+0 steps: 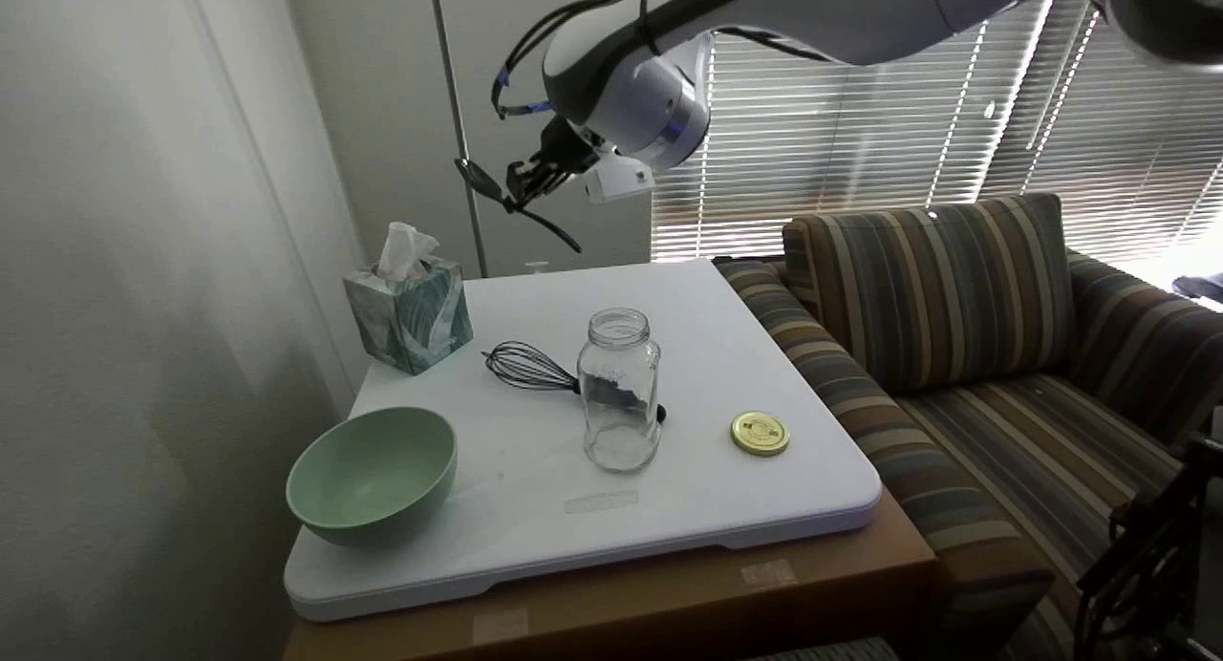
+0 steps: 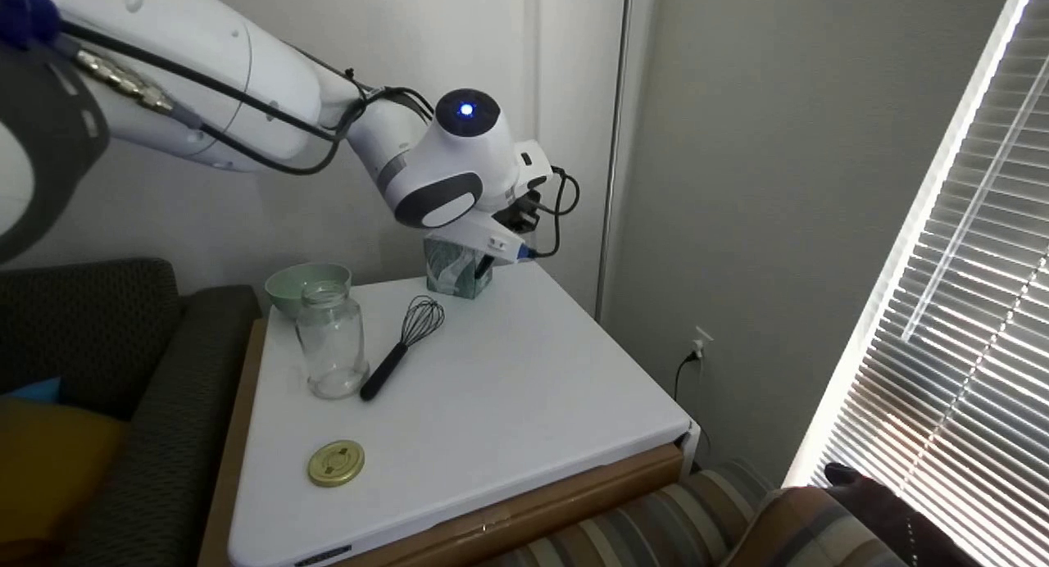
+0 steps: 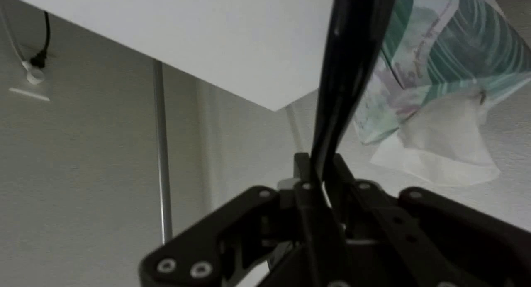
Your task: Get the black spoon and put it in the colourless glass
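Note:
The black spoon point(image 1: 549, 227) is held in the air by my gripper point(image 1: 521, 191), high above the far end of the white table. In an exterior view its bowl points up and left and its handle slopes down to the right. My gripper point(image 3: 321, 166) is shut on the spoon point(image 3: 352, 50) in the wrist view. In an exterior view the arm largely hides the gripper, and only part of the spoon's handle point(image 2: 484, 265) shows. The colourless glass point(image 1: 619, 437) stands upright, open and empty on the table, apart from the gripper; it also shows here point(image 2: 334, 346).
A whisk point(image 1: 530, 367) lies beside and behind the glass. A gold lid point(image 1: 760, 433) lies on the table. A pale-green bowl point(image 1: 373, 470) stands at the table's edge by the wall. A tissue box point(image 1: 411, 317) stands below the gripper. A striped armchair point(image 1: 917, 298) adjoins the table.

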